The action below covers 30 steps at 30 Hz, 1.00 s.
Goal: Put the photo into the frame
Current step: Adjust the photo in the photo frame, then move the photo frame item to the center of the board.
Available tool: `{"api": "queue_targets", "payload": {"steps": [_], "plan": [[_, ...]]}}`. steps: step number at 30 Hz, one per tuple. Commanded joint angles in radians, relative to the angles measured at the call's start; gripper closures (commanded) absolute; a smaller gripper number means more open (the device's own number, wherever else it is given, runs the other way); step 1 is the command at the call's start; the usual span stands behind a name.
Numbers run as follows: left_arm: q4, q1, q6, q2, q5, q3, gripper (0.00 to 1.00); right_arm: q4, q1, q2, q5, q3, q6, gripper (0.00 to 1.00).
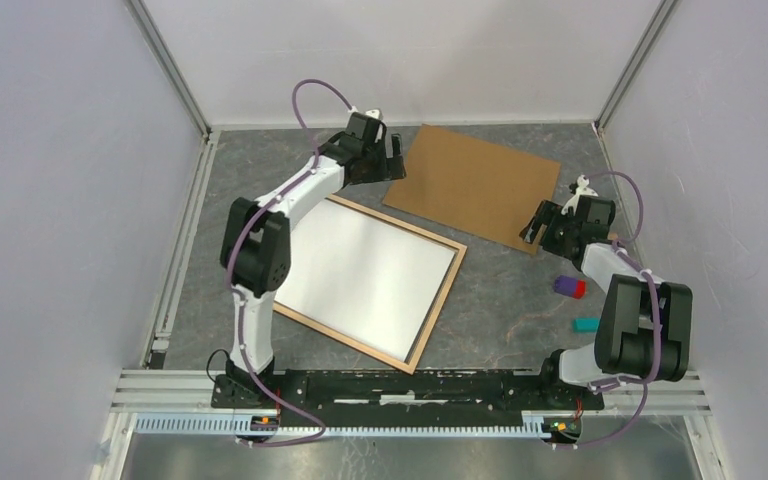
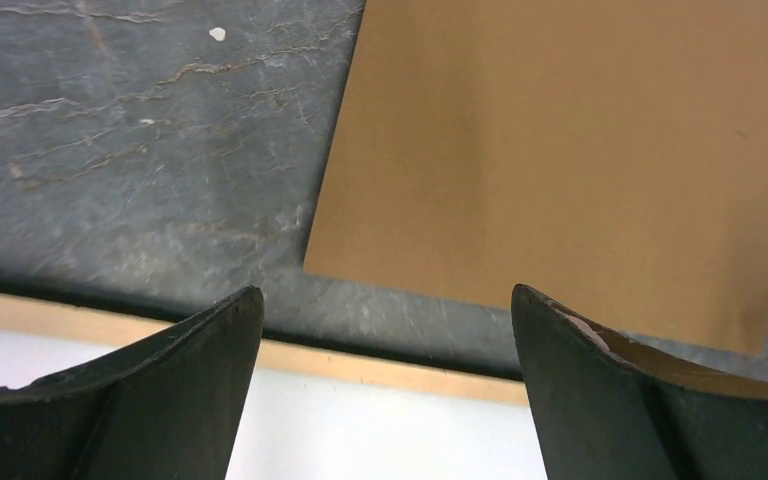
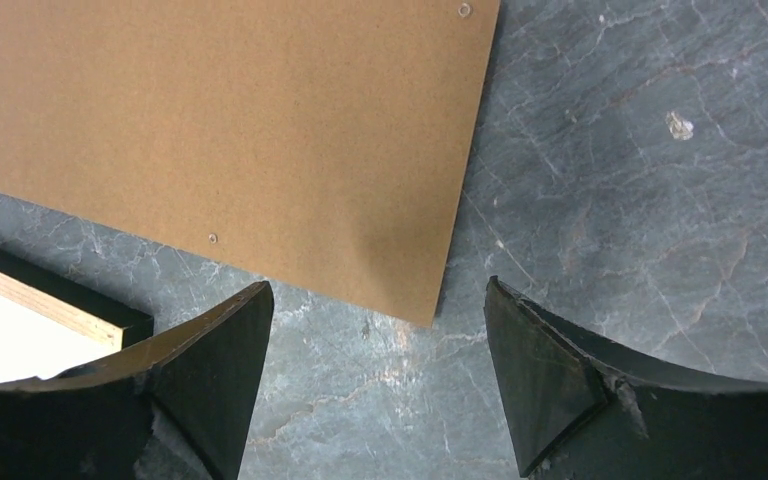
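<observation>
left tool (image 2: 385, 291) and right tool (image 3: 375, 283) both spread; photo (image 1: 370, 265) white-side up in frame (image 1: 440, 300), print hidden

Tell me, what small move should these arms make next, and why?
Probably lower both open hands onto the edges of the brown backing board. The photo, white back up, already seems to lie inside the frame, while the board lies apart beside it. The left hand hovers by the board's left corner, the right hand by its near right corner.
</observation>
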Motion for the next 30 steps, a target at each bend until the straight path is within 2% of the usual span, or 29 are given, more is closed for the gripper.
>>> {"api": "queue_targets", "payload": {"steps": [1, 6, 15, 20, 30], "plan": [[0.029, 0.006, -0.046, 0.112, 0.017, 0.119, 0.01, 0.097, -0.010, 0.034, -0.050, 0.019, -0.002, 0.17], [0.029, 0.005, -0.056, 0.200, 0.045, 0.179, 0.02, 0.112, -0.010, 0.059, -0.046, 0.011, 0.000, 0.18], [0.071, 0.004, -0.104, 0.241, 0.030, 0.134, 0.02, 0.109, -0.012, 0.075, -0.003, 0.011, 0.002, 0.18], [0.069, 0.004, -0.133, 0.276, 0.078, 0.144, 0.02, 0.104, -0.016, 0.095, 0.004, 0.010, 0.006, 0.19], [0.070, 0.003, -0.153, 0.271, 0.087, 0.086, 0.01, 0.137, -0.017, 0.124, -0.008, -0.008, 0.017, 0.20]]}}
